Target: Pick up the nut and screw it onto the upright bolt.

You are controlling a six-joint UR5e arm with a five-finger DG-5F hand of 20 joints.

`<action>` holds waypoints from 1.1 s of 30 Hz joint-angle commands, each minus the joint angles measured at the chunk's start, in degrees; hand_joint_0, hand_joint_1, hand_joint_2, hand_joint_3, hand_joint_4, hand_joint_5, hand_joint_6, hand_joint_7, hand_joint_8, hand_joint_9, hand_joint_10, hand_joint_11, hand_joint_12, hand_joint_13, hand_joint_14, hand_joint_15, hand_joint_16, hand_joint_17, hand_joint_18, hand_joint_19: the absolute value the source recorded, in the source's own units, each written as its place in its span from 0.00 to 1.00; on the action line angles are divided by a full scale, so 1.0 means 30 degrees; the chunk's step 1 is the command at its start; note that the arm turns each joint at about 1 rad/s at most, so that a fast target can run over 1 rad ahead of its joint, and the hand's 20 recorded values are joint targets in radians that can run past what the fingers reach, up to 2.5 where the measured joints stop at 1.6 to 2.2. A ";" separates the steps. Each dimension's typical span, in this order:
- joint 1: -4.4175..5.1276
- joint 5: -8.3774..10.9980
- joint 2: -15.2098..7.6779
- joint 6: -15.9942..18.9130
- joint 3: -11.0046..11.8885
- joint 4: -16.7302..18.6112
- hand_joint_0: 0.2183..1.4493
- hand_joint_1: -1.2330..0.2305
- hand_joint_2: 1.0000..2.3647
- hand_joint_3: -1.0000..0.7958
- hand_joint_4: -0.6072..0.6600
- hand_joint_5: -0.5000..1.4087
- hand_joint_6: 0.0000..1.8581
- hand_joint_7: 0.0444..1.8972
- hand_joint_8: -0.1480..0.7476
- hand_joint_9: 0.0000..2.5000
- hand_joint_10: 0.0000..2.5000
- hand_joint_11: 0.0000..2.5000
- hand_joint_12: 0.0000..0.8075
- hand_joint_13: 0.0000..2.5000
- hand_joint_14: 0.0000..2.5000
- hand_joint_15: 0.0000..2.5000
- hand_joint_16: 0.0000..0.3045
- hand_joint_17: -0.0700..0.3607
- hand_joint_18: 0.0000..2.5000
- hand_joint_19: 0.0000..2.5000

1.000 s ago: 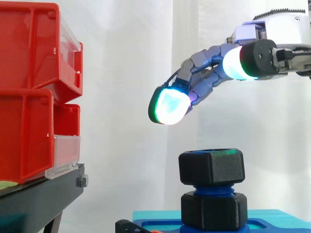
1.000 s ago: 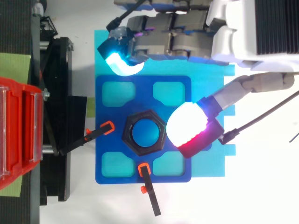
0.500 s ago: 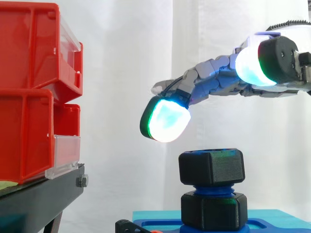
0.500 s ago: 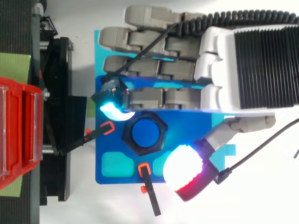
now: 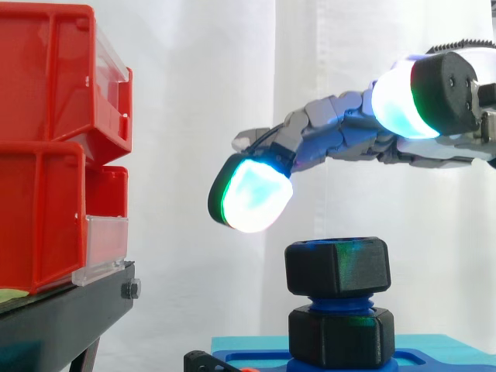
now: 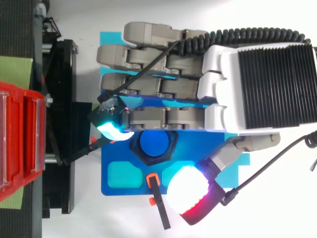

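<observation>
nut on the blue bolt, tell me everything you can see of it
The nut is black, hexagonal with rounded edges, matte and plastic-looking. It sits level on the upright blue bolt, whose end shows through its bore, with thread exposed below it above a second black hex piece. The open hand hovers above, not touching it.

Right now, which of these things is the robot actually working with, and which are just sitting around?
Part of the job: hand; black nut; blue bolt; blue base holding the bolt.
Just standing by: red bins; black stand.
</observation>
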 commanded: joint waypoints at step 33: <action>-0.0785 -0.0171 -0.0618 0.0732 0.0004 -0.0044 0.23 0.76 0.00 0.28 0.61 0.22 0.28 0.78 0.45 0.23 0.00 0.00 0.38 0.10 0.00 0.00 0.14 0.38 0.00 0.00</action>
